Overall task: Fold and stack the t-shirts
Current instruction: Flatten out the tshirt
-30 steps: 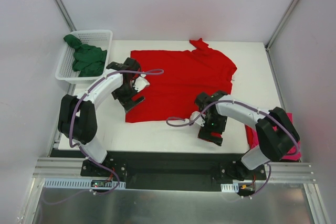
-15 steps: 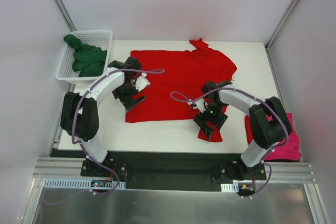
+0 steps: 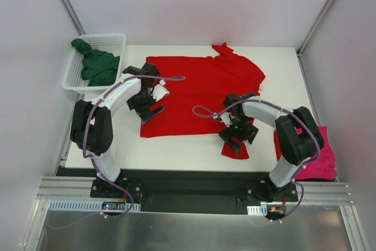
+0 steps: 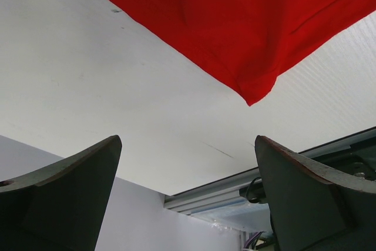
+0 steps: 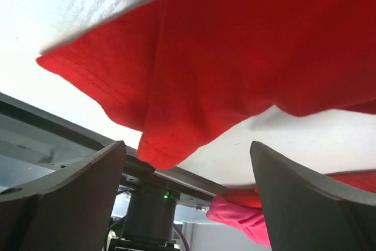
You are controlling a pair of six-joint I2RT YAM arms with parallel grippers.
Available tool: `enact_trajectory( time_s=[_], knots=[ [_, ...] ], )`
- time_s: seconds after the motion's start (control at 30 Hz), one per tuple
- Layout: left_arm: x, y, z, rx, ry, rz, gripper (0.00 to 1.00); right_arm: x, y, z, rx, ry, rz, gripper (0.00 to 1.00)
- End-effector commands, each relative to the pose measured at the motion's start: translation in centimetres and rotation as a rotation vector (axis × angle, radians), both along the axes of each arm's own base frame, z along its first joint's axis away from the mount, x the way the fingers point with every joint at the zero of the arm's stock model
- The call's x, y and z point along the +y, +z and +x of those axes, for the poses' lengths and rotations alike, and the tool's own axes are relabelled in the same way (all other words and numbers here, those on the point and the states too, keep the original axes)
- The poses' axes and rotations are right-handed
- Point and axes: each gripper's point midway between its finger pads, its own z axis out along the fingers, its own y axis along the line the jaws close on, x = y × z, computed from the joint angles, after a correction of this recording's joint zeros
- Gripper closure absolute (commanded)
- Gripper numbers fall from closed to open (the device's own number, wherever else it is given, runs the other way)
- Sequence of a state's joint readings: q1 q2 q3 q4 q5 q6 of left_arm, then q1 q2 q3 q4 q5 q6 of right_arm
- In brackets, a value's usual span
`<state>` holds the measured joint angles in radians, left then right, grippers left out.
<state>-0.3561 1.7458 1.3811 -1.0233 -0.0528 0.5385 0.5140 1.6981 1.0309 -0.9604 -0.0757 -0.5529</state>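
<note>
The bright red t-shirt (image 3: 200, 89) lies spread flat in the middle of the white table. My left gripper (image 3: 150, 109) is open and empty over the shirt's left edge; in the left wrist view (image 4: 187, 140) a corner of the red cloth (image 4: 235, 22) lies beyond the fingers. My right gripper (image 3: 238, 135) is open and empty over the shirt's lower right flap (image 3: 235, 148); in the right wrist view (image 5: 187, 145) red cloth (image 5: 235, 45) fills the space ahead. The dark green t-shirt (image 3: 97, 66) lies bunched in the basket. The magenta-pink t-shirt (image 3: 322, 160) lies at the table's right edge and also shows in the right wrist view (image 5: 241, 216).
A white mesh basket (image 3: 114, 40) stands at the back left corner. Bare white table (image 3: 182, 148) runs along the front edge, with the black rail and arm bases just below it. Enclosure walls close in the left, right and back sides.
My right gripper has moved in toward the red shirt's lower right flap, and the arm has uncovered more of the magenta shirt. The left gripper has barely shifted.
</note>
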Motion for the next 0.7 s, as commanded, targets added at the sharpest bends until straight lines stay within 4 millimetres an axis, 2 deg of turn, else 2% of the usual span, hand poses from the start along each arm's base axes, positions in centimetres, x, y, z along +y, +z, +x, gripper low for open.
enact_trajectory(
  time_s=[0.0,0.2,0.27,0.3,0.33,0.37,0.4,0.5,0.6,0.67],
  knots=[
    [-0.8,0.7,-0.3,0.016,-0.022,-0.019,0.02,-0.9,-0.5,-0.1,-0.002,0.013,-0.076,0.1],
    [-0.7,0.7,-0.5,0.017,-0.028,-0.012,0.02,-0.4,-0.6,-0.4,0.008,0.043,-0.075,0.21],
    [-0.7,0.8,-0.5,0.015,-0.026,-0.013,0.02,-0.4,-0.5,-0.7,0.013,0.066,-0.079,0.33],
    [-0.7,0.8,-0.5,0.015,-0.028,-0.013,0.02,-0.4,-0.6,-0.8,0.02,0.072,-0.085,0.43],
    [-0.8,0.8,-0.5,0.016,-0.028,-0.014,0.02,-0.5,-0.6,-1.1,0.031,0.081,-0.09,0.71],
    [-0.7,0.8,-0.4,0.016,-0.025,-0.014,0.02,-0.6,-0.6,-1.2,0.034,0.086,-0.094,0.87],
    [-0.7,0.7,-0.4,0.015,-0.025,-0.013,0.02,-0.7,-0.6,-1.2,0.032,0.087,-0.097,0.99],
    [-0.8,0.8,-0.3,0.012,-0.028,-0.014,0.02,-0.7,-0.2,-1.2,0.035,0.099,-0.095,0.99],
    [-0.7,0.8,-0.3,0.012,-0.028,-0.014,0.02,-1.5,1.1,-0.3,-0.018,0.132,-0.132,0.99],
    [-0.8,0.8,-0.2,0.01,-0.03,-0.016,0.02,-1.9,2.6,1.0,-0.076,0.165,-0.151,0.99]
  ],
)
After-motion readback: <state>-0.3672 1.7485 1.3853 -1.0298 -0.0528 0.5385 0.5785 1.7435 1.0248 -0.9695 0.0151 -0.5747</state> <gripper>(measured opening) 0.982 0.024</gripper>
